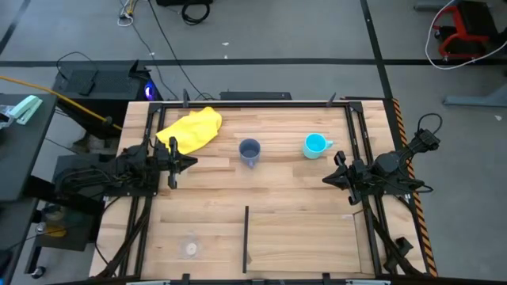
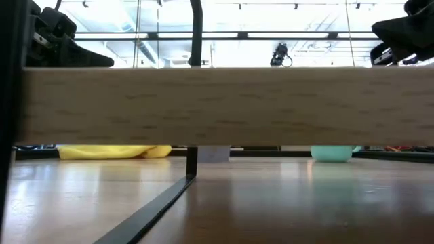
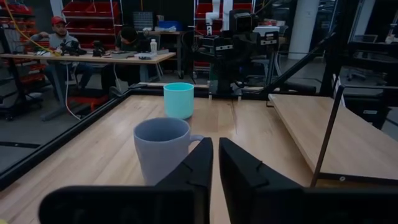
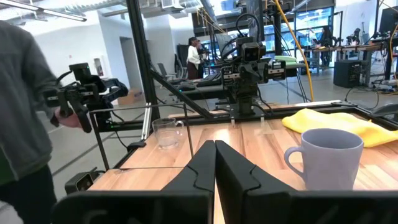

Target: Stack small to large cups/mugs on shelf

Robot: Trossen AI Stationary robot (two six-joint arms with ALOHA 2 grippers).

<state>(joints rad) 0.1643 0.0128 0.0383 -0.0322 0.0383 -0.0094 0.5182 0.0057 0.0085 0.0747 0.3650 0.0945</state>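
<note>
The grey-blue mug point(image 1: 249, 152) stands upright on the table's middle; it also shows in the left wrist view point(image 3: 161, 149) and the right wrist view point(image 4: 326, 158). The cyan mug point(image 1: 315, 146) stands to its right and also shows in the left wrist view point(image 3: 178, 99). The tiny clear cup point(image 1: 190, 248) stands on the table top point(image 1: 309, 237) near the front left, left of the black divider bar point(image 1: 246, 237). My left gripper point(image 1: 188, 162) is shut and empty, left of the grey-blue mug. My right gripper point(image 1: 325, 179) is shut and empty, just in front of the cyan mug.
A yellow cloth point(image 1: 190, 129) lies at the far left. A black metal frame point(image 1: 356, 150) edges the table. In the low view a wood plank point(image 2: 217, 105) blocks most of the scene. A person point(image 4: 25, 112) stands beyond the table, and others sit at a desk point(image 3: 56, 37).
</note>
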